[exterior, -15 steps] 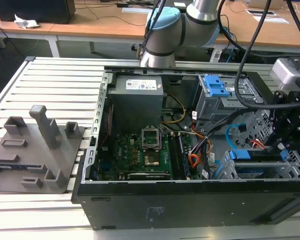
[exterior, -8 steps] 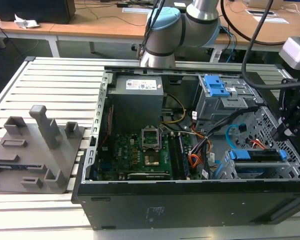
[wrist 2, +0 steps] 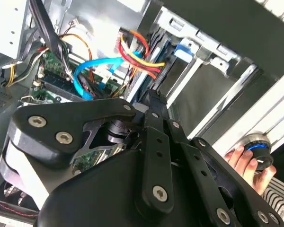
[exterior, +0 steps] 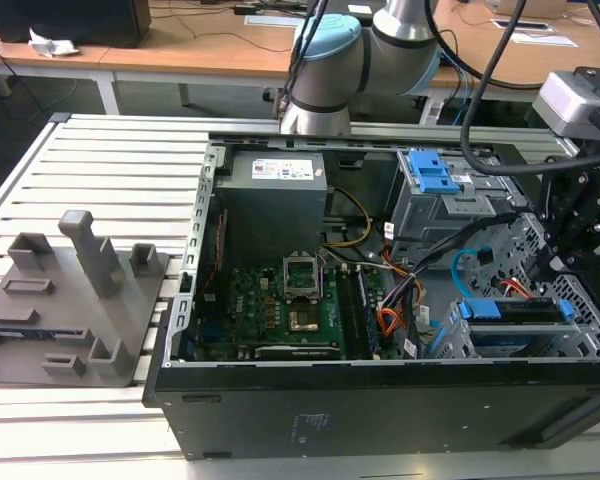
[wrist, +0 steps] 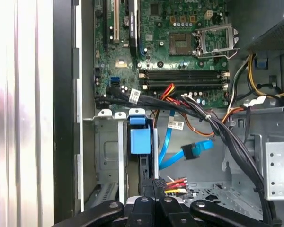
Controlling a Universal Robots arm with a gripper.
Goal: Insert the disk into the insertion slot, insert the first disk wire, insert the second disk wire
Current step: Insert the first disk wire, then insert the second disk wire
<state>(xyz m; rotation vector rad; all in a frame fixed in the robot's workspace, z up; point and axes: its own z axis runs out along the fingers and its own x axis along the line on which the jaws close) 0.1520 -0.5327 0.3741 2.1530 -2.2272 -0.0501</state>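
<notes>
First wrist view: disk (wrist: 141, 140) seated edge-on in insertion slot (wrist: 106, 158), straight ahead of gripper (wrist: 156, 183), long axis pointing away from tips. Jaws drawn narrow; grasp on anything not discernible. Second disk wire (wrist: 166, 142) looped just beside disk, plug hanging loose

We see an open computer case (exterior: 380, 410) on a slatted table (exterior: 110, 170), green motherboard (exterior: 280, 310) exposed, a grey stand (exterior: 75, 300) beside it.

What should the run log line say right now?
disk in insertion slot | hand by disk | second disk wire plug free
</notes>
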